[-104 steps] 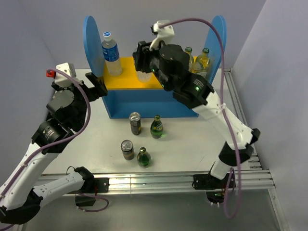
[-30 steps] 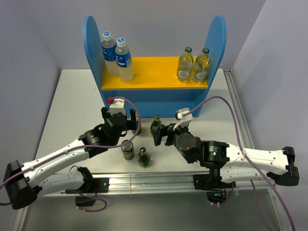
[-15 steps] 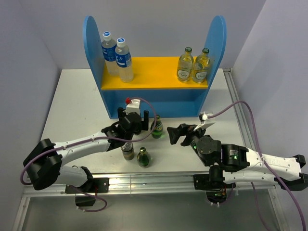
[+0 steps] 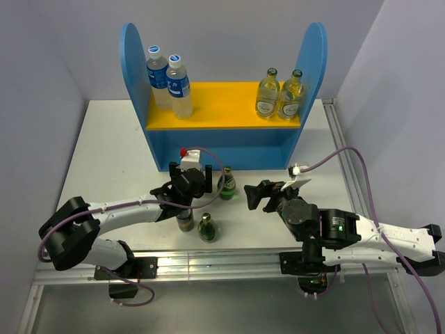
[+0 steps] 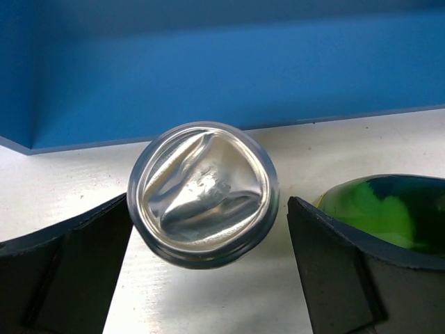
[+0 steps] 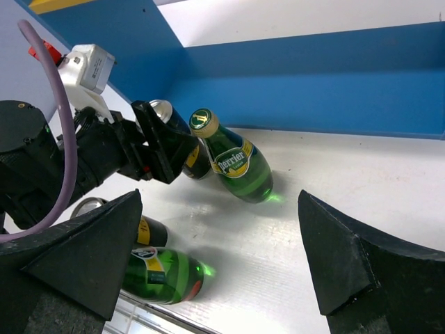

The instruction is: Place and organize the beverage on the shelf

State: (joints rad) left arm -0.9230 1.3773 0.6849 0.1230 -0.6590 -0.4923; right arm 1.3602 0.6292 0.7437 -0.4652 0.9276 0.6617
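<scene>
The shelf (image 4: 222,142) stands at the back, blue with a yellow upper board holding two water bottles (image 4: 170,83) and two yellow glass bottles (image 4: 278,94). On the table in front are two cans and two green bottles. My left gripper (image 4: 197,182) is open and straddles the far can (image 5: 201,195), its fingers (image 5: 66,271) close on both sides with a small gap on the right. A green Perrier bottle (image 6: 240,163) stands just right of that can. My right gripper (image 4: 252,195) is open and empty, right of this bottle.
A second can (image 4: 184,219) and a second green bottle (image 4: 207,228) stand near the front edge, below the left gripper. The shelf's lower level (image 5: 229,69) lies just behind the straddled can. A metal rail (image 4: 222,263) runs along the table's near edge.
The left gripper moved right onto the far can and its fingers have narrowed slightly. The right gripper came down from the shelf, to the right of the green Perrier bottle.
</scene>
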